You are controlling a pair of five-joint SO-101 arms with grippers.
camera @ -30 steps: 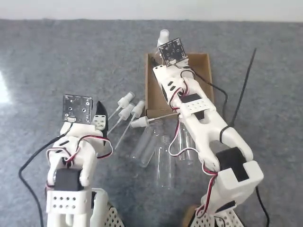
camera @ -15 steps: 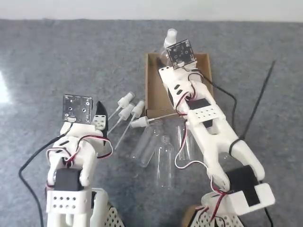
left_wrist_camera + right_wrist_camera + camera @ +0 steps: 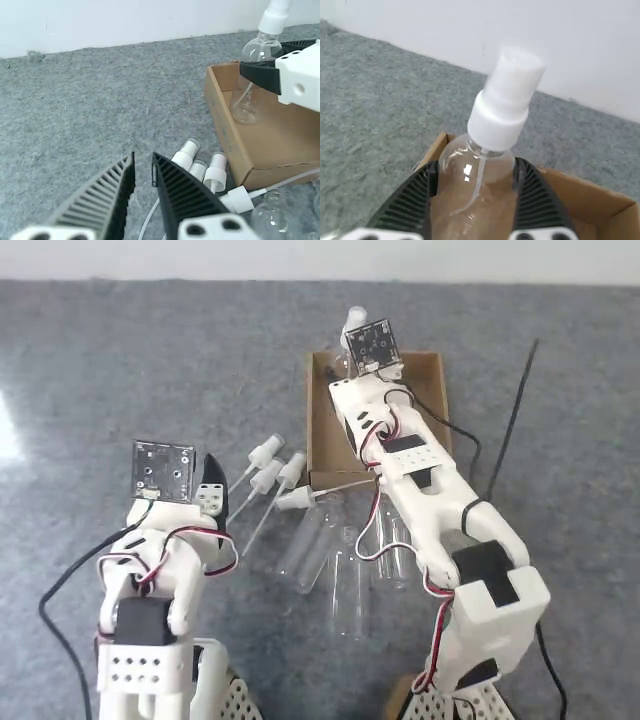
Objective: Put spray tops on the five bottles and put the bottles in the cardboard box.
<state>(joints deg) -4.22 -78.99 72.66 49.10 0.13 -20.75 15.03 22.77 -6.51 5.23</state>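
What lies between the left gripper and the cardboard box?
Loose spray tops lie on the grey carpet there; the high and left wrist views show them.

Right arm (image 3: 425, 490): swung aside, then back; wrist now slightly farther over the brown cardboard box (image 3: 318, 430).
Clear plastic bottle with white spray top (image 3: 485, 170): carried along with it.
Thin black cable (image 3: 515, 410): swayed out, returned.

Capped bottle (image 3: 248, 92) in box (image 3: 223, 125); spray tops (image 3: 198, 168) leftward.
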